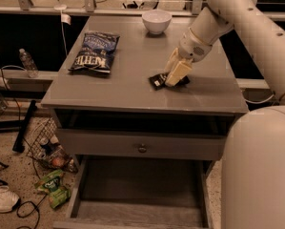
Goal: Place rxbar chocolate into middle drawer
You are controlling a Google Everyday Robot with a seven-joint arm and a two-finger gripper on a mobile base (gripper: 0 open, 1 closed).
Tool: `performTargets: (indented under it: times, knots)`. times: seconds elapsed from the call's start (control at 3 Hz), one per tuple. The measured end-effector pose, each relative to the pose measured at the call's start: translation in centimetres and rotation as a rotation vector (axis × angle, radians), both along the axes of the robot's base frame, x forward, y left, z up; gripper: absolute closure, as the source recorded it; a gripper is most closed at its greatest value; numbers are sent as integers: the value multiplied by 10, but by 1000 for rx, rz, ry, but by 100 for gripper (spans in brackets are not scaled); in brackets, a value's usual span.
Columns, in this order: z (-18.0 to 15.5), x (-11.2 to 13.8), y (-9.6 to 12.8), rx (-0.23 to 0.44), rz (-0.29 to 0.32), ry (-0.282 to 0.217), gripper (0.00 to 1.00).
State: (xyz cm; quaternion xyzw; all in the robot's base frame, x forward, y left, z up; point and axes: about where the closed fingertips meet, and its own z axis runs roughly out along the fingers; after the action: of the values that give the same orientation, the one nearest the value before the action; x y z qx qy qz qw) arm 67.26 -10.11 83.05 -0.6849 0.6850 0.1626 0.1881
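The rxbar chocolate (157, 80) is a small flat black wrapper lying on the grey cabinet top (132, 87), right of centre. My gripper (176, 73) reaches down from the upper right, sits over the bar's middle and hides part of it. The bar still lies flat on the top. The middle drawer (77, 192) is pulled out low at the front, below the cabinet top, showing its dark inner floor and low grey side walls. Nothing shows inside it.
A dark blue Kettle chip bag (95, 51) lies on the left of the top and a white bowl (156, 21) stands at the back. A shut drawer front with a round knob (142, 148) sits above the open drawer. Litter and cables lie on the floor at left (51, 187).
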Motion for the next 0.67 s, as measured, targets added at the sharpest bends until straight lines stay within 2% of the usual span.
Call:
performTargets:
  times: [0.33, 0.67]
  knots:
    - [48, -31, -18, 22, -8, -82, 100]
    - [96, -81, -26, 23, 12, -158, 100]
